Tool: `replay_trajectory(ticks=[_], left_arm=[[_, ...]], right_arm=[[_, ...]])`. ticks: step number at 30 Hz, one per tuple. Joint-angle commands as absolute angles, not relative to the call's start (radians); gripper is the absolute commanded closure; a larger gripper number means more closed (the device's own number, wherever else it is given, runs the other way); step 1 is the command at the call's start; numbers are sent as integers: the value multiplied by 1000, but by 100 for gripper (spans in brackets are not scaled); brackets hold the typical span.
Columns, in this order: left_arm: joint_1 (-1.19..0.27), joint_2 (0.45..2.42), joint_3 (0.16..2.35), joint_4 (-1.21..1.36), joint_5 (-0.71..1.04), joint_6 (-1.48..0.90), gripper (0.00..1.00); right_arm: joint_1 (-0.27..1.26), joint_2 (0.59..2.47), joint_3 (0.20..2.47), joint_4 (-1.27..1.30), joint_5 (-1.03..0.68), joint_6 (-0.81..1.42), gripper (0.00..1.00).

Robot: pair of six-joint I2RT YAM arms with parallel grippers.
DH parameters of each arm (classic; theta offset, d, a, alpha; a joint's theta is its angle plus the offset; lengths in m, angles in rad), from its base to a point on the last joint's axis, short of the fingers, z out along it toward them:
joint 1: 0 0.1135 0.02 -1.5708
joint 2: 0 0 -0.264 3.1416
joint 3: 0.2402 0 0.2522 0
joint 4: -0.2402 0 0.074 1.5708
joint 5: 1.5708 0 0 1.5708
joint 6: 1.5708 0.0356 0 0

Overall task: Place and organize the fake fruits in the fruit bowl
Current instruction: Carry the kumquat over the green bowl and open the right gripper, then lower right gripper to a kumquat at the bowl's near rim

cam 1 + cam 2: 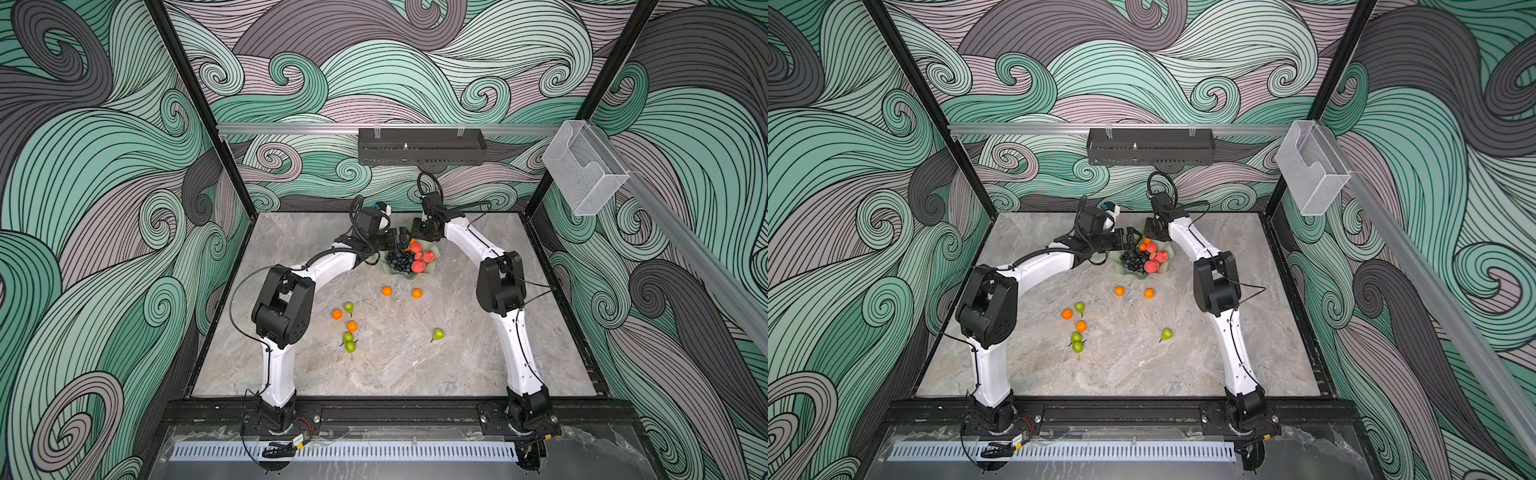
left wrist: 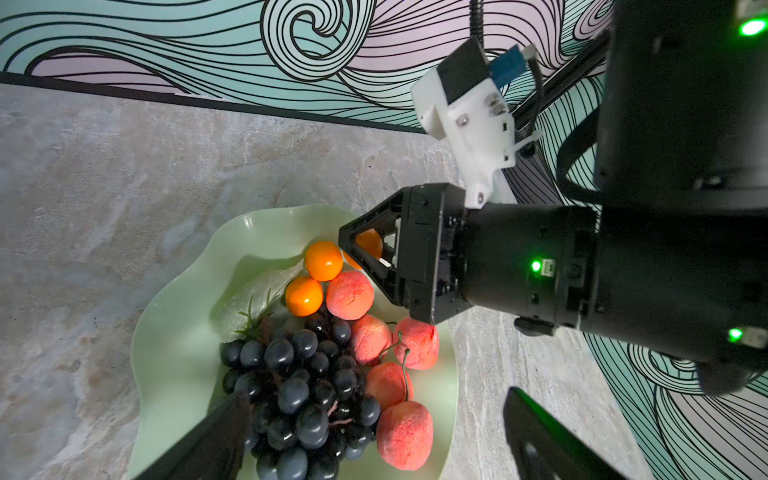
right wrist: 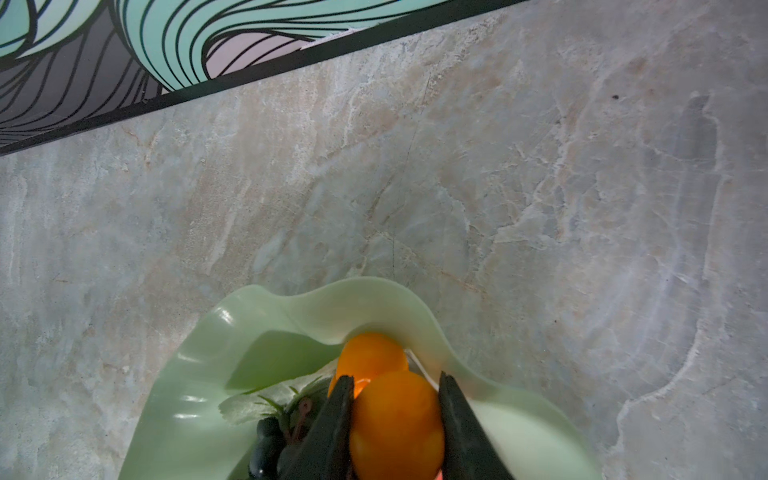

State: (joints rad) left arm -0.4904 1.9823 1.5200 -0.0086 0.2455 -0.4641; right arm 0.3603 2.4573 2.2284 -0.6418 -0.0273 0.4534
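Observation:
The mint-green fruit bowl [image 1: 395, 272] [image 2: 178, 353] [image 3: 199, 374] stands at the back middle of the table. It holds a dark grape bunch [image 2: 299, 395] [image 1: 397, 259], several peaches [image 2: 349, 295] [image 1: 419, 259] and two oranges [image 2: 323, 260]. My right gripper [image 3: 394, 378] [image 1: 415, 239] is shut on another orange [image 3: 397, 415], low over the bowl's far rim. My left gripper [image 2: 378, 392] [image 1: 1127, 235] hangs open above the grapes and peaches, holding nothing.
Loose on the marble table in front of the bowl lie several oranges [image 1: 387, 291] [image 1: 417, 293] [image 1: 337, 314] and several green pears [image 1: 348, 307] [image 1: 350, 347] [image 1: 438, 333]. The back wall [image 3: 249, 41] runs close behind the bowl. Both forearms flank the bowl.

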Motion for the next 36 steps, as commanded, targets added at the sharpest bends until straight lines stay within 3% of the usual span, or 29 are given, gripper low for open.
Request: replay_trajectory(ticks=[1,23,31,36], left_arm=[[-485,1995,1546,-30,242,-458,3],[-494,1916,1518,-78,214,-451,2],[-515,1804,1442,-106,186,-452,2],[-539,1732,1397,-173,174,-456,1]], right_arm=[[357,2485,2262,-682,-34,466,69],[352,2384,2247,-689,-9,400,49],[357,2267,2147,-687,-10,390,47],[369,2138,1971,-636,-25,400,48]])
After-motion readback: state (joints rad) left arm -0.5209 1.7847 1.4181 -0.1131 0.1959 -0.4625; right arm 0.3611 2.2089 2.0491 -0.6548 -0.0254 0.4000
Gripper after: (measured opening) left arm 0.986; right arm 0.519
